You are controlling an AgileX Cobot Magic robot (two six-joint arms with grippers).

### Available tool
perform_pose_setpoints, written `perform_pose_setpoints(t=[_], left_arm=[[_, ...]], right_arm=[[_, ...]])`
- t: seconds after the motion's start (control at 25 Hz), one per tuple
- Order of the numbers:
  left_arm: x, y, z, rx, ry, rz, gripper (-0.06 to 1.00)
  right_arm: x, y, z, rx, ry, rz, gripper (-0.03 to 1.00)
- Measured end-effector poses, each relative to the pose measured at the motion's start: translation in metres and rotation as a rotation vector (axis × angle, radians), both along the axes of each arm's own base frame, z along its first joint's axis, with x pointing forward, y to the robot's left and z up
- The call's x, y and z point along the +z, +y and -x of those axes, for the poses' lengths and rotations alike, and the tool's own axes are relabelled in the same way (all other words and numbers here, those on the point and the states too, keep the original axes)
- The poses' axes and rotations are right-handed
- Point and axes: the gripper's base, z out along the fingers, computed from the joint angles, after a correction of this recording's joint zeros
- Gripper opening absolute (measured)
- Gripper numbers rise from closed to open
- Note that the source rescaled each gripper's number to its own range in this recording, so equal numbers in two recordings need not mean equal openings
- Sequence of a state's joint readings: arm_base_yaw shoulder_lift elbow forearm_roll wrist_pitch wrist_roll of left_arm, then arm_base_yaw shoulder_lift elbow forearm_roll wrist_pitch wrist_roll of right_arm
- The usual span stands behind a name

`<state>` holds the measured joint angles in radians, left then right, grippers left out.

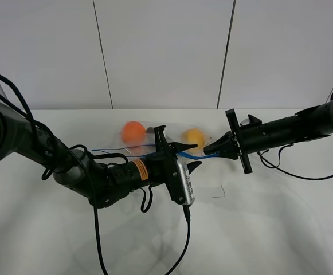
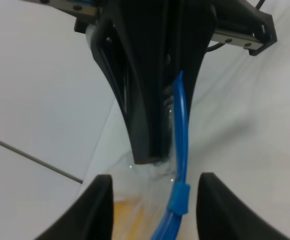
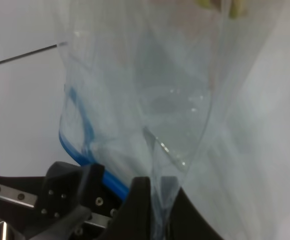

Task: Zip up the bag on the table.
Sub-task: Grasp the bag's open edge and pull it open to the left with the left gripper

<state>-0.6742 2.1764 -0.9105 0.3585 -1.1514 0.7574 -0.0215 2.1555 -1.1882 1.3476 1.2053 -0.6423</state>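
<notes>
**Slider between open fingers, bag end pinned**

High view: the bag [image 1: 145, 137] lies on the table [image 1: 258, 217] between the two arms. An orange fruit [image 1: 133, 133] and a yellow fruit [image 1: 194, 137] show through it, and its blue strip [image 1: 114, 151] runs along the near edge. The left gripper [image 1: 192, 157] sits at the strip's right-hand end. The right gripper [image 1: 208, 150] meets it tip to tip from the other side.

Left wrist view: the left gripper's fingers [image 2: 102, 200] stand wide apart and hold nothing. The slider [image 2: 179, 197] lies between them, nearer one finger, and I see no contact. Beyond it, the right gripper's tip is closed on the clear plastic just beside the strip.

Right wrist view: crinkled film runs down into the right gripper [image 3: 159, 215], whose fingers are pressed together on it. The left gripper shows beside a blue loop of strip.

Risks, as I judge them:
- The slider sits off-centre, so closing may catch only the strip or loose film, and the pull would then drag the bag without zipping it.
- The right hold is on thin, slick plastic. A hard tug could slip it free, and the fruit's weight would let the bag bunch up.
- The grippers are very close, so a skewed closing could knock them together.
</notes>
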Motion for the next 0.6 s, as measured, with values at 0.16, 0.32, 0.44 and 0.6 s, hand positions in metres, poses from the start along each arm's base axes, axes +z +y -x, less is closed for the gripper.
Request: perform_pose_setpoints(t=[0.16,0.32,0.44,0.6], left_arm=[[-0.0003,-0.0003,0.0006,-0.008,-0.001,-0.005,0.35],[-0.0004,-0.0005,0.0009,-0.013,-0.002,-0.007,0.24],[-0.0005,-0.0006,0.0010,-0.014,-0.001,-0.008,0.20],[-0.0008,-0.0006,0.0011,-0.016,0.000,-0.011,0.07]], right_arm=[[0.0000,0.0000,0.0000,0.000,0.000,0.000,0.00],[0.0000,0.0000,0.0000,0.000,0.000,0.000,0.00],[0.0000,0.0000,0.0000,0.000,0.000,0.000,0.00],[0.0001,0.0000,-0.0001,-0.001,0.000,-0.001,0.00]])
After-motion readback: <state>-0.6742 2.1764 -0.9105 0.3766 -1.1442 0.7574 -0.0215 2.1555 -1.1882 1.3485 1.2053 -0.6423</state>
